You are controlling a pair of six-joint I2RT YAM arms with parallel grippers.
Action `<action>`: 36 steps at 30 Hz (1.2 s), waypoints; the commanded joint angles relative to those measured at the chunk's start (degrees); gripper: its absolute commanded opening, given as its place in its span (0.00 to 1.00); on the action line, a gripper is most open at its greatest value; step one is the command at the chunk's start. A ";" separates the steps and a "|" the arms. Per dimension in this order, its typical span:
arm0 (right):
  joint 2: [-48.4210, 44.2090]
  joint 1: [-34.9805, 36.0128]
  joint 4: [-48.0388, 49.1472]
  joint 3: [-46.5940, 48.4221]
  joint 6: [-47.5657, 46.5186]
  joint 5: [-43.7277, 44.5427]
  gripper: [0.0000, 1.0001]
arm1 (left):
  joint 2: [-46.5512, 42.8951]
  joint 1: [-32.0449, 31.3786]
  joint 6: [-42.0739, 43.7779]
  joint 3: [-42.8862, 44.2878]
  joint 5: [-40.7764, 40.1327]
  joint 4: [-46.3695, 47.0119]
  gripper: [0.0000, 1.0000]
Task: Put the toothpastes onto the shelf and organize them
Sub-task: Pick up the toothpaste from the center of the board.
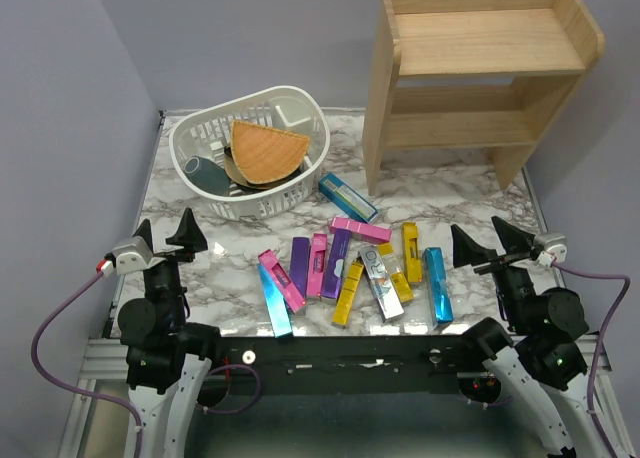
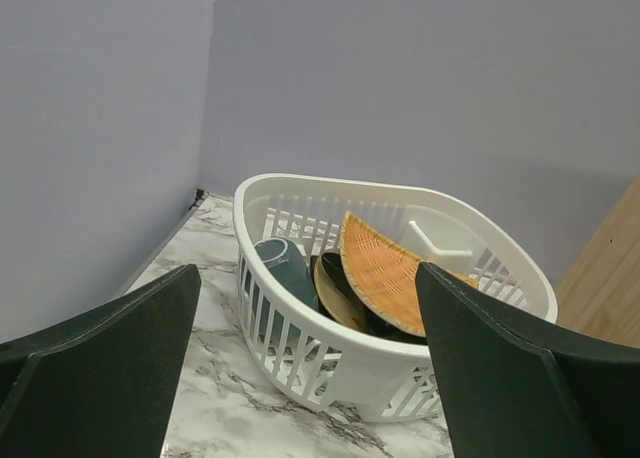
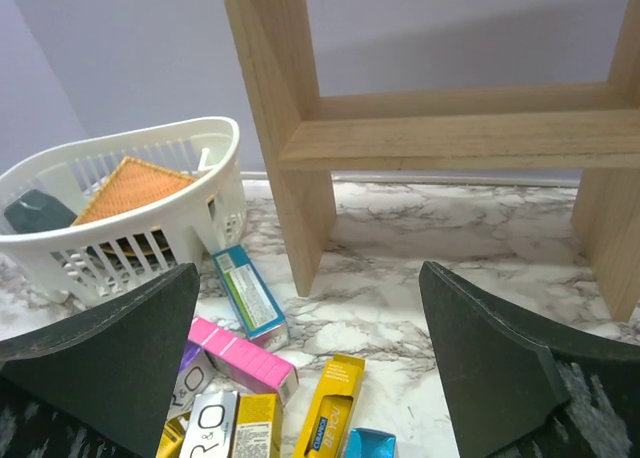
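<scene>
The toothpastes (image 1: 338,261) lay loose on the marble tabletop (image 1: 455,193), none of them on the shelf (image 1: 380,108). Most formed a rough row near the front edge, between the two arms: pink, purple, yellow, silver and blue cartons, mostly pointing away from the robot, several touching or overlapping. A pink carton (image 1: 360,229) lay crosswise over the far ends of the middle ones, and a bright blue carton (image 1: 437,283) sat at the right end of the row. One teal-blue carton (image 1: 348,196) lay apart from the rest, farther back, between the white basket (image 1: 250,93) and the shelf's left leg. The wooden shelf stood upright at the back right of the tabletop, both tiers bare. The basket sat at the back left and held an orange woven wedge (image 1: 265,150) and a dark grey cup (image 1: 207,173). The left gripper (image 1: 165,220) hovered over the left front of the tabletop with its jaws spread wide, holding nothing and facing the basket. The right gripper (image 1: 476,225) hovered at the right front, jaws likewise spread and empty, facing the shelf's legs and the cartons.
</scene>
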 commanded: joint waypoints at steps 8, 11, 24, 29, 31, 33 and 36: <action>-1.12 0.44 -6.46 7.88 3.52 -8.65 1.00 | -4.47 0.23 -2.48 3.99 -1.21 -3.84 0.99; 7.92 0.44 -11.73 13.15 4.22 -14.01 1.00 | -3.94 0.23 -3.45 5.40 -2.00 -7.09 0.99; 31.93 0.44 -15.81 16.96 11.69 -30.82 1.00 | -2.71 0.23 -5.56 6.11 3.09 -13.95 0.99; 35.27 2.36 -5.96 8.09 16.09 -32.24 1.00 | -0.96 0.31 -7.05 6.28 4.50 -14.48 0.99; 37.46 6.64 -0.95 5.88 17.05 -29.34 1.00 | 1.50 0.23 -7.49 5.93 4.85 -14.74 0.99; 39.14 10.96 4.13 3.24 16.97 -23.46 1.00 | 4.66 0.31 -7.93 6.37 5.11 -15.62 0.99; 42.13 20.10 13.96 -0.53 17.32 -16.79 1.00 | 9.49 0.31 -7.50 7.77 5.03 -18.60 0.99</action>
